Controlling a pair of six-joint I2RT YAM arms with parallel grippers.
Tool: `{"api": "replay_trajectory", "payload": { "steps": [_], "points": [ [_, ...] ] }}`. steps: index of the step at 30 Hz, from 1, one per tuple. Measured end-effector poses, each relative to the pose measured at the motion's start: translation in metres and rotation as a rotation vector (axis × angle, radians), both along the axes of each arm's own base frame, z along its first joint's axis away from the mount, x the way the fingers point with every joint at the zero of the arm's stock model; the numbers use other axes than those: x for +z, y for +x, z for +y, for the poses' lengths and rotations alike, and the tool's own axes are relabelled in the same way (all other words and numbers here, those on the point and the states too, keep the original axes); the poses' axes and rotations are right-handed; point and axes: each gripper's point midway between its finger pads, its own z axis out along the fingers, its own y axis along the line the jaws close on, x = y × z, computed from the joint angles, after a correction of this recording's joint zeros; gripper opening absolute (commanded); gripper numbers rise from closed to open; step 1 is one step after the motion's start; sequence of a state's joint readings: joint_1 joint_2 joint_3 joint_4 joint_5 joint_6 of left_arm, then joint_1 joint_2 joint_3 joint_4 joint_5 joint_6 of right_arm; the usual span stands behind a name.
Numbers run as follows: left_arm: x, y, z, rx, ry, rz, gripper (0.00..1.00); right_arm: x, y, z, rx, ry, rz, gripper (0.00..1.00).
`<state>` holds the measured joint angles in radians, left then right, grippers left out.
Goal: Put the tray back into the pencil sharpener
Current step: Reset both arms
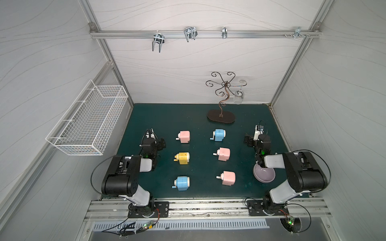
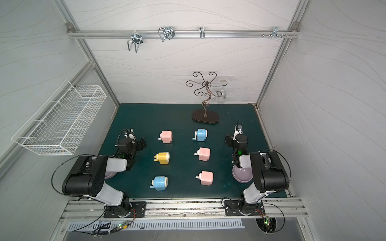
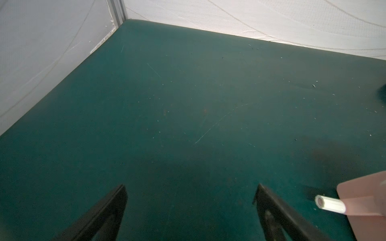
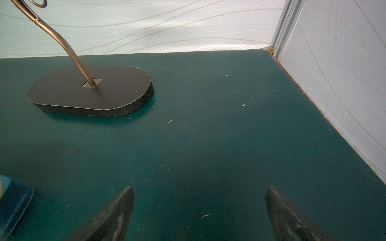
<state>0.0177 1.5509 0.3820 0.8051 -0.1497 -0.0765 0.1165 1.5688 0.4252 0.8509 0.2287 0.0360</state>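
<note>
Hands, two: my left hand (image 3: 191,185) and right hand (image 4: 200,186) both spread wide, holding nothing. Pink pencil sharpener (image 3: 367,198) just beside left hand, on desk (image 3: 188,104).

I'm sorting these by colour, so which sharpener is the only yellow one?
The yellow sharpener, in the middle of the column beside the left gripper. The other five are pink or blue.

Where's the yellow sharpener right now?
In both top views, the yellow sharpener sits in the left column, between a pink sharpener and a blue sharpener.
</note>
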Motion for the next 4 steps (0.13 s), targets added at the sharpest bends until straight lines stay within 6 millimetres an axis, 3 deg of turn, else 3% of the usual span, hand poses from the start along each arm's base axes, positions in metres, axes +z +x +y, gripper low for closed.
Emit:
{"api": "replay_trajectory", "payload": {
  "steps": [4],
  "points": [
    [0.001, 0.0008, 0.0008, 0.002, 0.007, -0.001, 0.99, -0.0001, 0.0, -0.0001, 0.0, -0.001, 0.0, 0.99]
  ]
}}
